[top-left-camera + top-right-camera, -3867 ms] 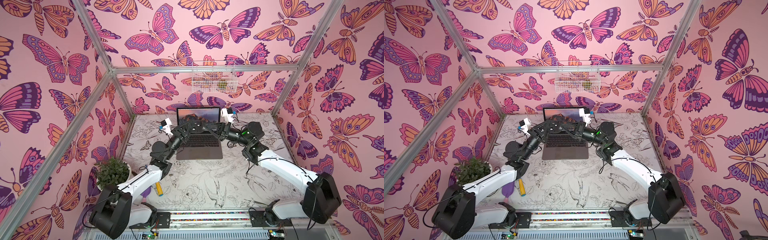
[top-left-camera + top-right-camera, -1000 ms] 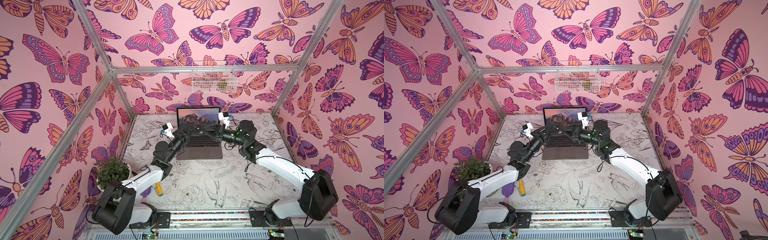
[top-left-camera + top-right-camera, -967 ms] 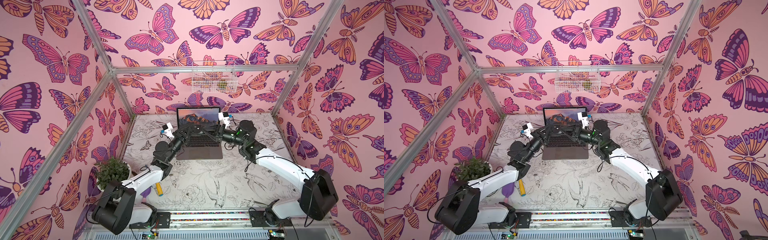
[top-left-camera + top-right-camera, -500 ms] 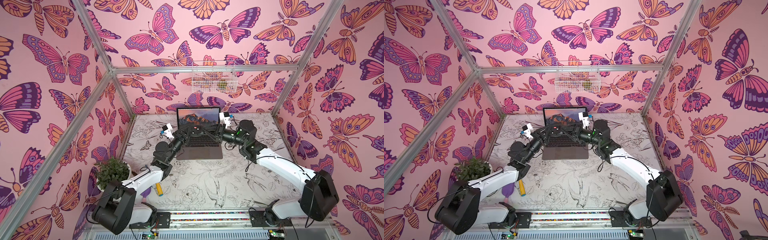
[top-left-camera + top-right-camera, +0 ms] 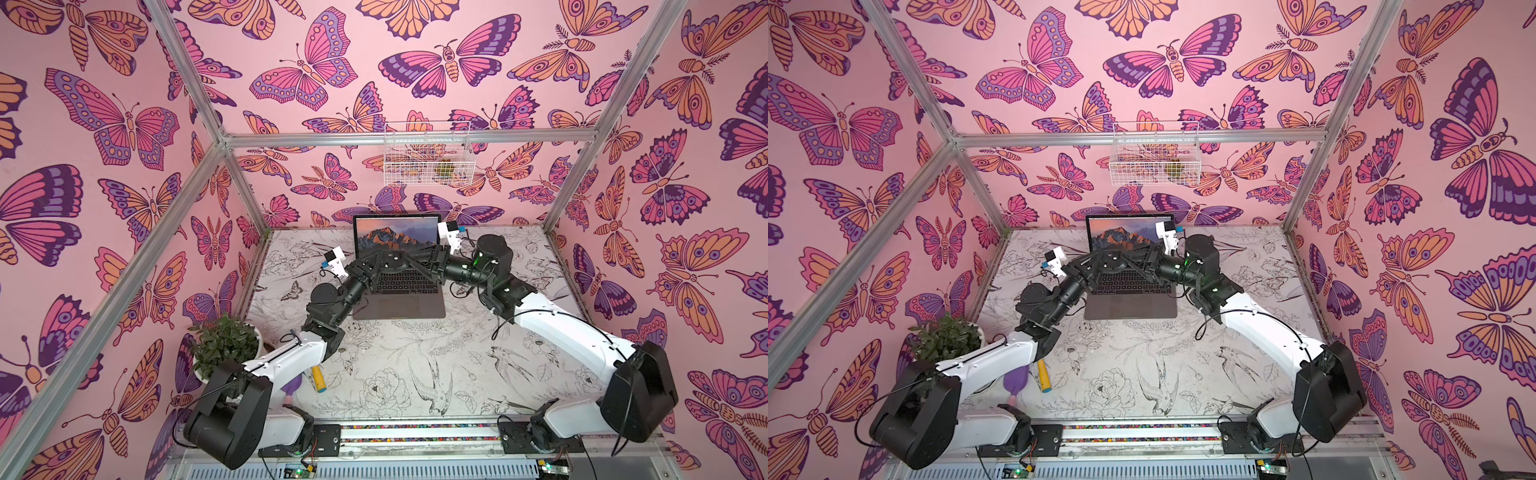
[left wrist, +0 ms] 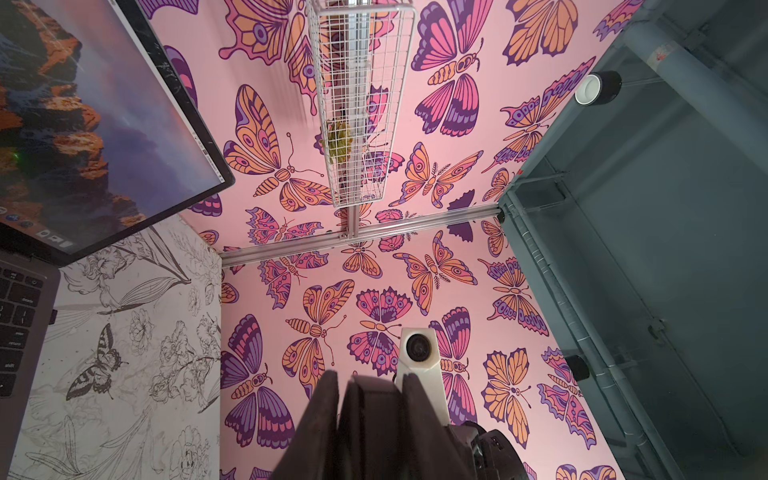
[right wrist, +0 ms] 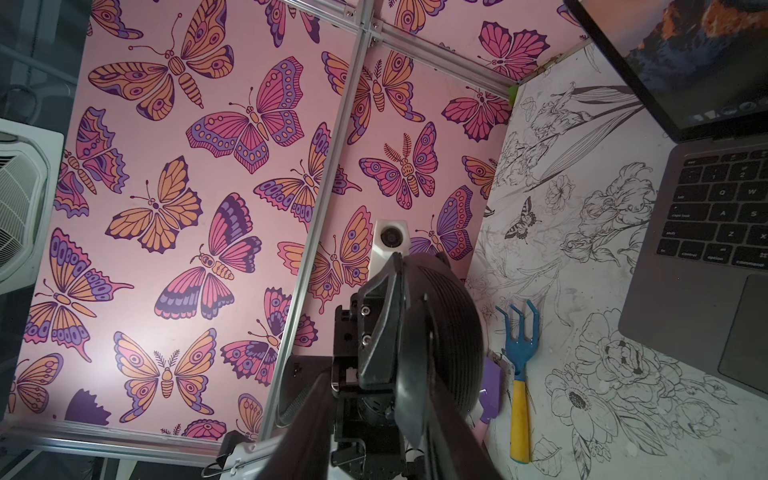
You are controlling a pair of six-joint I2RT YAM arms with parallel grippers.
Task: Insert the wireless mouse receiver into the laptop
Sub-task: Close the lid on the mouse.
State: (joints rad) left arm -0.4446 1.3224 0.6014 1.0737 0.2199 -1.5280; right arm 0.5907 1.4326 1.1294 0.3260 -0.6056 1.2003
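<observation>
Hovering over the laptop (image 5: 399, 309) keys: left gripper (image 6: 370, 386) narrow on the black mouse (image 5: 390, 261), right gripper (image 5: 415, 259) unclear; receiver not identifiable, maybe the dark stub (image 6: 53, 316) at laptop's edge, so grip firm, avoid keys

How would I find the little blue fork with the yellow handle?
Look at the leafy green plant in its white pot at the front left of the flower-drawn table. Near it, partly under the white left arm, lies the small garden fork. Its blue three-pronged head and yellow handle set it apart from the purple tool next to it.
</observation>
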